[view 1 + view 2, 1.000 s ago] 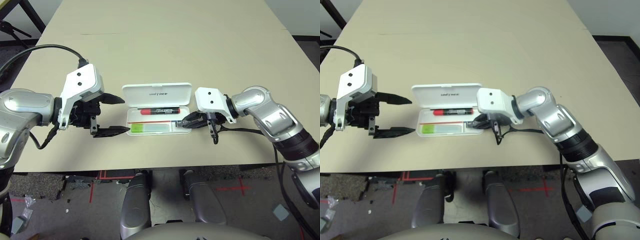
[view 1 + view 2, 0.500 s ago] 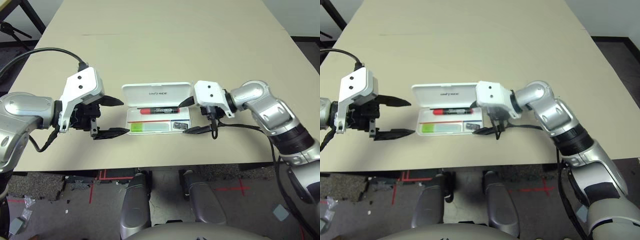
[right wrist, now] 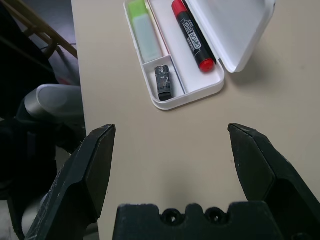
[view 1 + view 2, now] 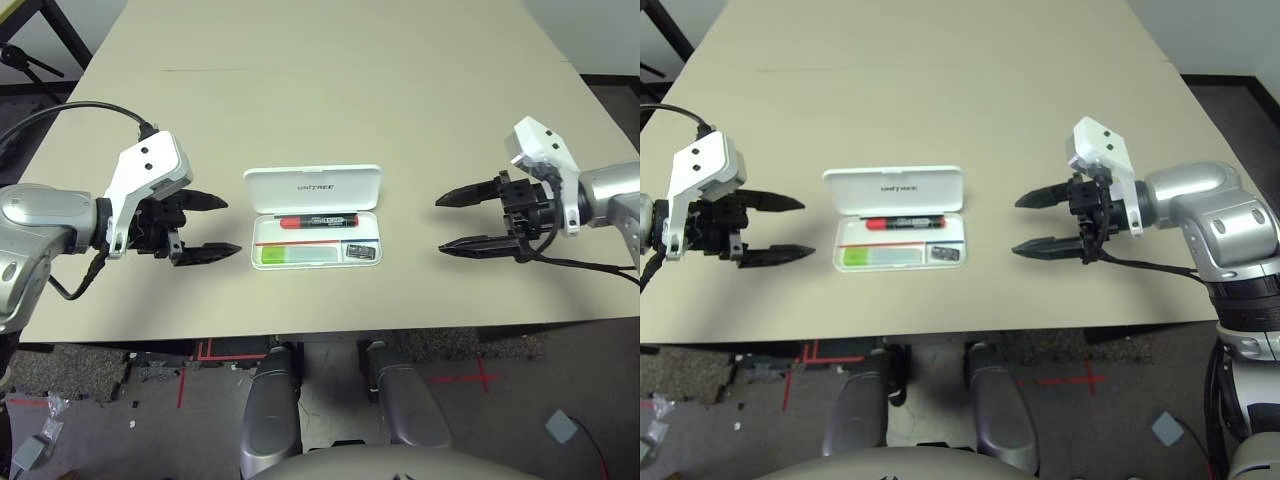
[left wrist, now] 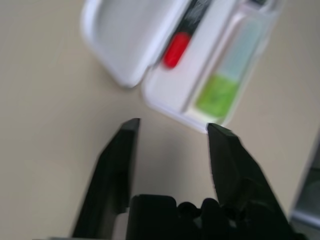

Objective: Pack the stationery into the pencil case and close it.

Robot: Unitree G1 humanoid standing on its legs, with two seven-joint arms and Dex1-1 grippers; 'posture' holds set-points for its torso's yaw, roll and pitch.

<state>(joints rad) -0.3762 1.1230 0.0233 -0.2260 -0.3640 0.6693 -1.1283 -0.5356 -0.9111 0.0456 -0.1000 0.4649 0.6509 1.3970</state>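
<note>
Bare table (image 4: 330, 90), open pencil case (image 4: 315, 215) centred, both end effectors released, well apart.

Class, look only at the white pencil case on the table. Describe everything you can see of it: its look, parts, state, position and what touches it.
The pencil case is a flat white rectangular box with rounded corners, apparently plastic, lying open on the beige table between the two open grippers, neither touching it. Its hinged lid, printed with grey lettering, is folded back away from the robot. The tray is divided: a black marker with red ends lies in the far compartment, a green highlighter in the near one, and a small black-and-silver clip in a small section at the robot's right.
</note>
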